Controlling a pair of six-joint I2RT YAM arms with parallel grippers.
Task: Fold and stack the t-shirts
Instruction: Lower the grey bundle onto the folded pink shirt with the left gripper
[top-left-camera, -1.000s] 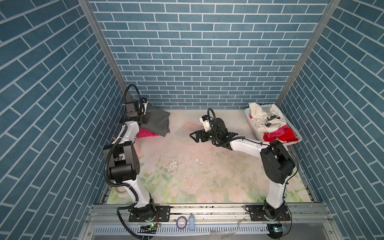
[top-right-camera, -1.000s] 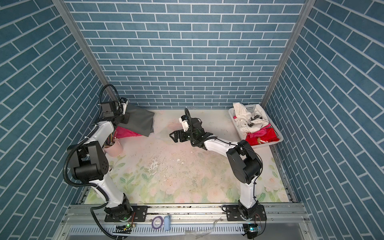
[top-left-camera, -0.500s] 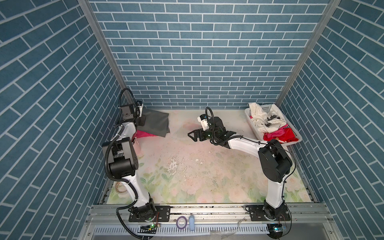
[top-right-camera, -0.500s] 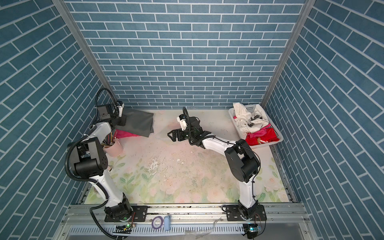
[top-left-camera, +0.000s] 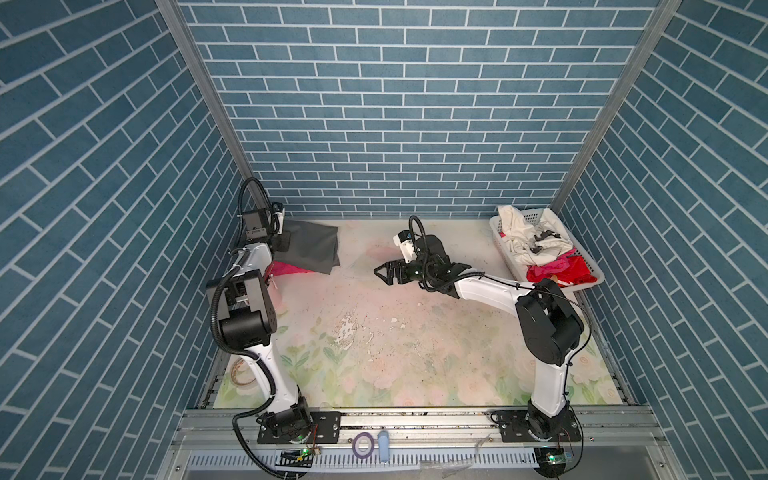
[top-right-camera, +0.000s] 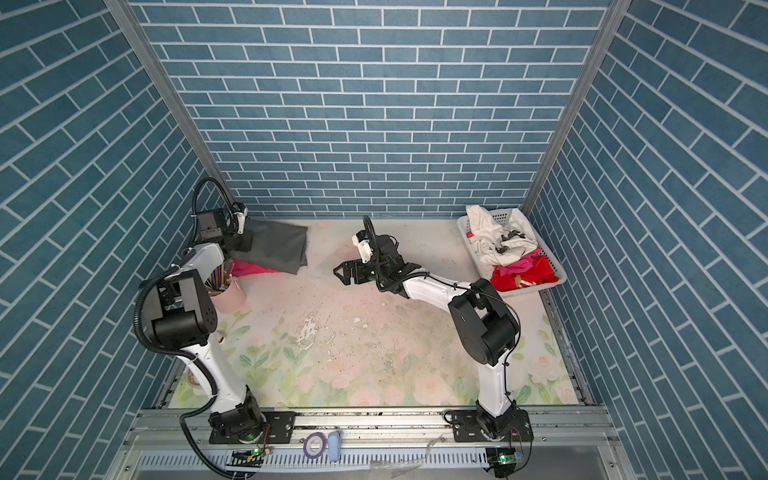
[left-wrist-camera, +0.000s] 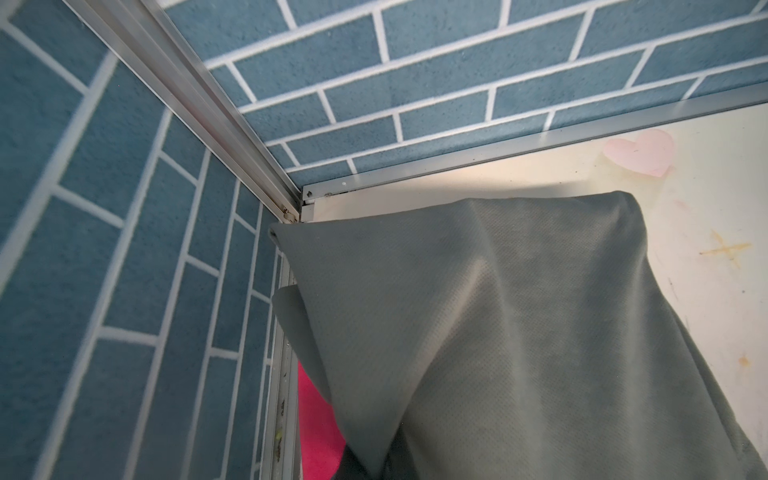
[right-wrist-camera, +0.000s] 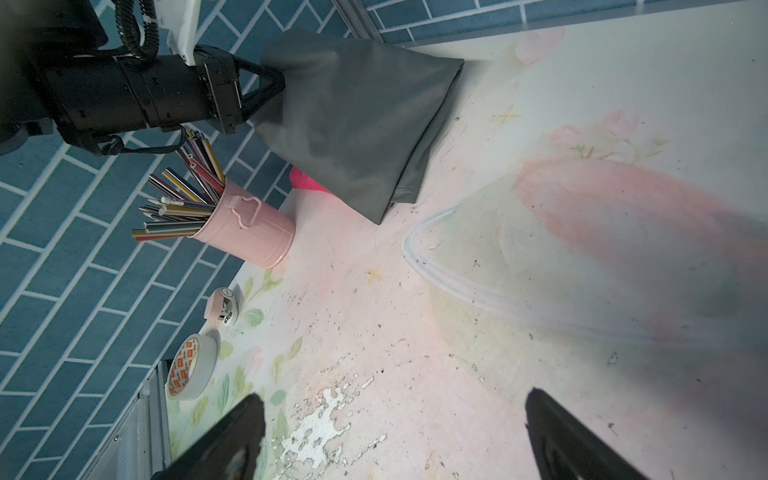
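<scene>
The dark grey t-shirt (top-left-camera: 314, 246) (top-right-camera: 277, 249) is folded and lies in the far left corner, half over the hot pink t-shirt (top-left-camera: 287, 268) (top-right-camera: 250, 268). My left gripper (top-left-camera: 281, 242) (right-wrist-camera: 277, 83) is shut on the grey shirt's near-wall edge and holds that edge lifted. In the left wrist view grey cloth (left-wrist-camera: 498, 332) hides the jaws, with pink (left-wrist-camera: 316, 415) showing below. My right gripper (top-left-camera: 381, 276) (top-right-camera: 340, 277) (right-wrist-camera: 392, 409) hovers open over the table's middle, pointing at the shirts, nothing between its fingers.
A white basket (top-left-camera: 503, 248) with white and red clothes stands at the far right. A pink cup of pencils (right-wrist-camera: 257, 237) (top-right-camera: 230, 297), a tape roll (right-wrist-camera: 191, 370) and a small white-and-pink object (right-wrist-camera: 224, 307) line the left wall. Brick walls close three sides.
My left gripper has lowered the grey shirt's edge a little. The right gripper has crept slightly left, still open.
</scene>
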